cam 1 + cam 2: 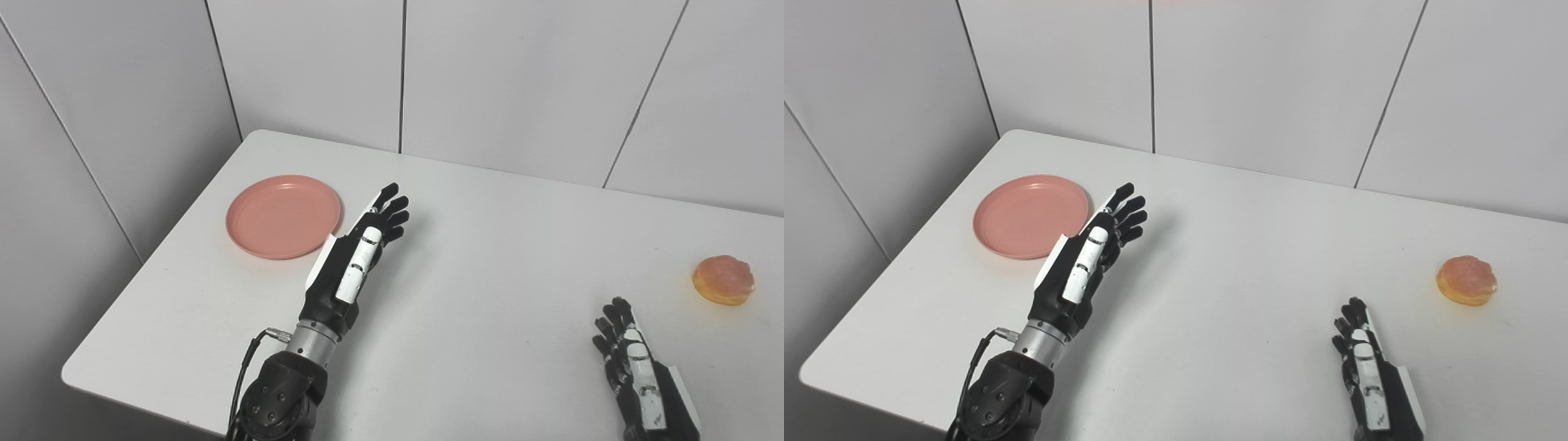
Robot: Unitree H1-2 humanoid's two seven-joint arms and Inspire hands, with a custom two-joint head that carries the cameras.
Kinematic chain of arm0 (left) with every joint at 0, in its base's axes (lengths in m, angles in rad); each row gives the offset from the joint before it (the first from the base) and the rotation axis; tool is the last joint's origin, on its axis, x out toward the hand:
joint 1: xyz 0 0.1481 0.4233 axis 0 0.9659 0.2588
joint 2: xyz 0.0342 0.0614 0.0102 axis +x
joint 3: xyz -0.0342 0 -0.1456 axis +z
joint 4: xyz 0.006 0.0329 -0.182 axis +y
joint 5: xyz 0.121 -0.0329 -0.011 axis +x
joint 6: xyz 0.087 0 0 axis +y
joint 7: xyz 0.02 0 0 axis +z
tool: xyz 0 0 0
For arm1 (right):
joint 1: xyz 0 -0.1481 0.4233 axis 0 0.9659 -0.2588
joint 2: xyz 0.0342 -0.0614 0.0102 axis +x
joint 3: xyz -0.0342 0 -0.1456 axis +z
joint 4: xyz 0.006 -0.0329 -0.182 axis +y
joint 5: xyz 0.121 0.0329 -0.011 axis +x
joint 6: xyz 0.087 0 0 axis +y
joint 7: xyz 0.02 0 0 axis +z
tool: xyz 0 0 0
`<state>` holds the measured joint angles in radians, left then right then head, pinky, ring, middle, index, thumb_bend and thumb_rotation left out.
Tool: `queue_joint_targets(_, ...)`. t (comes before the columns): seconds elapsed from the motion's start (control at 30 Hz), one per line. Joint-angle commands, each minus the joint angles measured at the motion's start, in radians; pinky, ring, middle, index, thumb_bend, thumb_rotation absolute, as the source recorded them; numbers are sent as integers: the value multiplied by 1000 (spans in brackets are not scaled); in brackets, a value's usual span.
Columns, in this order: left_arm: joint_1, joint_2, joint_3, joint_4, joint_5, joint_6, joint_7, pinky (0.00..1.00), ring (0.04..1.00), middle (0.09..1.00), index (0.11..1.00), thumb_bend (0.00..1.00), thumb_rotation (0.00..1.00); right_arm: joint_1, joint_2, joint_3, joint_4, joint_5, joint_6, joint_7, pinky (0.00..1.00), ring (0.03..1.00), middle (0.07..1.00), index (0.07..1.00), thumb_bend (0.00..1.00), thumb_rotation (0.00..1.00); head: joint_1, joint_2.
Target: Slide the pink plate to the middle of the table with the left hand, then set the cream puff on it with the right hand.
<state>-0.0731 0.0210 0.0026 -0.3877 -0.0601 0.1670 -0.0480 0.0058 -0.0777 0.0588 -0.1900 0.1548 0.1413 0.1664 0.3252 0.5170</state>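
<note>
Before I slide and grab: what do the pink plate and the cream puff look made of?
Pink plate: probably plastic or melamine, judging by its even matte colour and thin raised rim. Cream puff: looks like baked pastry with a glossy golden-orange bumpy top, possibly a replica; softness can't be judged.

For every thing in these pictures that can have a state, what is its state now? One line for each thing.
pink plate: empty, flat on the table's left part, not yet in the middle.
cream puff: lying on the table at the right, not held.
left hand: open, fingers extended, beside the plate's right rim, holding nothing.
right hand: open, low near the table's front edge, apart from the cream puff.
</note>
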Motion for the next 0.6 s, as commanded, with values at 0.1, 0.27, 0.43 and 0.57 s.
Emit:
queue_joint_targets(0.1, -77, 12, 45, -33, -11, -7, 22, 940, 923, 924, 924, 474, 1000, -21, -1, -5, -27, 12, -4, 5, 1000, 1000, 1000, 1000, 182, 1000, 5, -1)
queue_joint_targets(0.27, -128, 41, 103, 30, -23, -49, 31, 943, 927, 926, 922, 491, 1000, -20, -3, -6, -25, 16, -7, 8, 1000, 1000, 1000, 1000, 177, 1000, 11, -1)
queue_joint_targets(0.43, -177, 72, 150, 78, -35, -80, 42, 935, 918, 927, 925, 474, 1000, -22, -1, -8, -24, 29, 0, 8, 1000, 1000, 1000, 1000, 169, 1000, 13, -4)
queue_joint_targets(0.57, -203, 100, 178, 102, -50, -91, 44, 956, 924, 934, 921, 462, 1000, -21, -5, -7, -24, 27, 1, 7, 1000, 1000, 1000, 1000, 163, 1000, 17, -8)
